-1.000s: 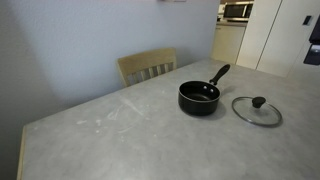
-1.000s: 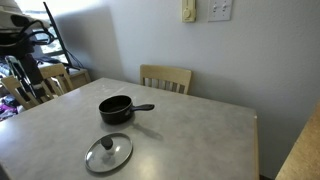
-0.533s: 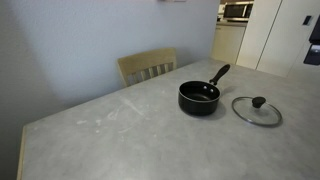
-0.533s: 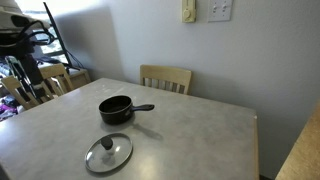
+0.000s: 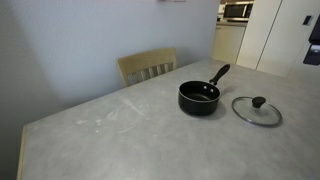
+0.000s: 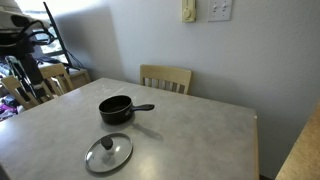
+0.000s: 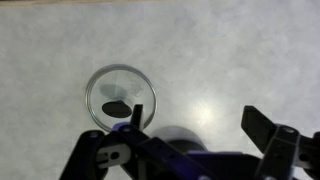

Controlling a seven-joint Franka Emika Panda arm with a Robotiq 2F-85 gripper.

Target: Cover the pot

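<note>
— While I have you on the line, what fills your screens?

— Mostly the grey table [image 5: 100, 140], which takes up the lower half of both exterior views. A pale wooden chair [image 5: 148, 66] stands against its far edge, upper centre of the frame, with a plain wall behind it.

— And your claw?

— I see the gripper [image 7: 192, 120] coming in from the bottom edge of the wrist view. Its jaws are spread as wide as they go and hold nothing. Bare tabletop and part of the pot show between them.

— Where is the pot?

— In an exterior view the pot [image 5: 199, 97] stands upright on the table, right of centre, with its long handle [image 5: 219, 74] pointing to the upper right. In an exterior view the pot [image 6: 116, 110] sits left of centre with the handle out to the right. It is uncovered and dark inside.

— And the lid?

— I find the glass lid [image 5: 257, 110] lying flat on the table, near the pot but apart from it. It is at the pot's lower right in an exterior view. In an exterior view the lid [image 6: 108, 153] is below the pot, toward the bottom edge. My wrist view looks down on it at left of centre.

— Anything smaller?

— Just the black knob [image 7: 115, 105] in the middle of the lid, facing up.
</note>
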